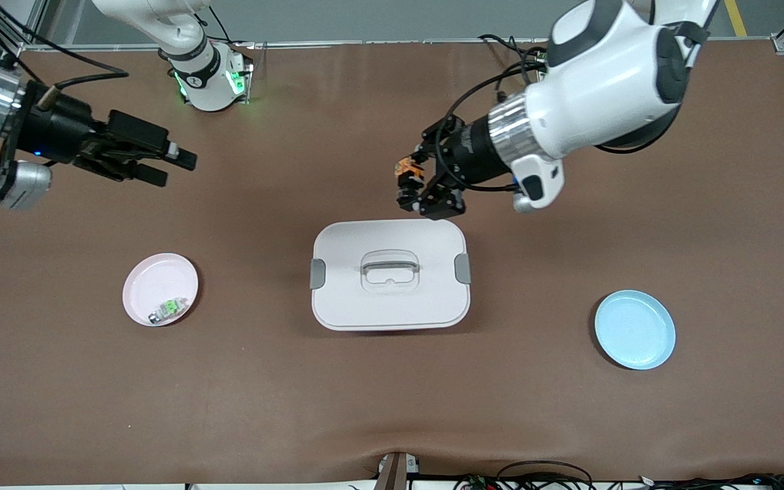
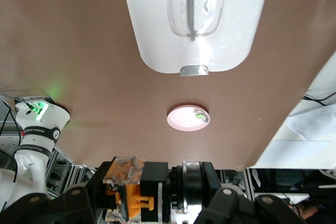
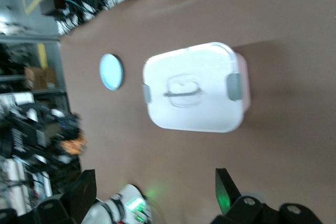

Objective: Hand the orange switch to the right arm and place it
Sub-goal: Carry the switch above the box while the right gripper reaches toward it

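The orange switch (image 1: 405, 167) is held in the air over bare table just past the white lidded box (image 1: 389, 299), on the robots' side of it. My left gripper (image 1: 411, 182) is shut on it. The left wrist view shows the switch (image 2: 137, 199), black with orange parts, clamped between the jaws. My right gripper (image 1: 175, 167) hangs open and holds nothing, over the table at the right arm's end, pointing toward the left gripper. Its two fingers (image 3: 227, 188) stand wide apart in the right wrist view, where the switch (image 3: 73, 144) shows as a distant orange blur.
The white lidded box with grey latches sits mid-table. A pink plate (image 1: 154, 275) holding a small green-and-silver part (image 1: 166, 309) lies toward the right arm's end. A blue plate (image 1: 635, 329) lies toward the left arm's end. The right arm's base (image 1: 209, 80) glows green.
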Robot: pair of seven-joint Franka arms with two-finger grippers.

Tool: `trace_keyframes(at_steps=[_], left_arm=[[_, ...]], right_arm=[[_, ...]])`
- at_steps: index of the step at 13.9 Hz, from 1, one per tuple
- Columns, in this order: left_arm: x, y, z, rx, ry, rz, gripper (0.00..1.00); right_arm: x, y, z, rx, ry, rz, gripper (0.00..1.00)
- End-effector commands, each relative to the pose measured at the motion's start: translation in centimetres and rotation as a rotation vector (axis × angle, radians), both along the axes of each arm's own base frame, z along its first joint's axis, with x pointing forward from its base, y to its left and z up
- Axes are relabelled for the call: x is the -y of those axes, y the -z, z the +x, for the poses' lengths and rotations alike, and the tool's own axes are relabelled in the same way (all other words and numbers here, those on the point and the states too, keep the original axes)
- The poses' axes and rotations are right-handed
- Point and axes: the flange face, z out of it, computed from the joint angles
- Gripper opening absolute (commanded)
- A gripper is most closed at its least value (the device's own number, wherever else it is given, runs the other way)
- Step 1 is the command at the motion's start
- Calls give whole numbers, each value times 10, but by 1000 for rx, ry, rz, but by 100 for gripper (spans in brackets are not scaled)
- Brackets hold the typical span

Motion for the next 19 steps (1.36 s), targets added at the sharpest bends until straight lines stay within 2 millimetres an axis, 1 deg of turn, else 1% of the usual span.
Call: trace_keyframes(at_steps=[1,2,3,5,8,10,11,13,15,19], left_arm=[[31,13,-11,8,-2,20,24],[45,20,-15,9,-17,22,24],[57,24,-19,14,-42,22,24],[79,27,-27,33,-101,8,24],[97,29,-41,49,-98,11,24],[99,28,-44,56,-90,16,24],[99,27,-44,67,-87,21,25],[100,27,-44,79,-81,29,25],[100,29,-44,81,-77,32,25],[100,29,-44,82,-76,32,25]], right_arm=[[-33,-3,-17,-14,83,44,100],[-51,1,-19,-17,106,52,100],[-64,8,-21,-16,124,58,100],[-80,20,-25,-4,134,60,100],[-103,52,-33,-21,115,43,100],[-113,69,-38,-23,111,30,100],[-119,74,-41,-11,92,22,100],[-123,87,-44,19,50,10,100],[-132,90,-51,30,39,10,100],[-142,96,-63,47,39,9,100]])
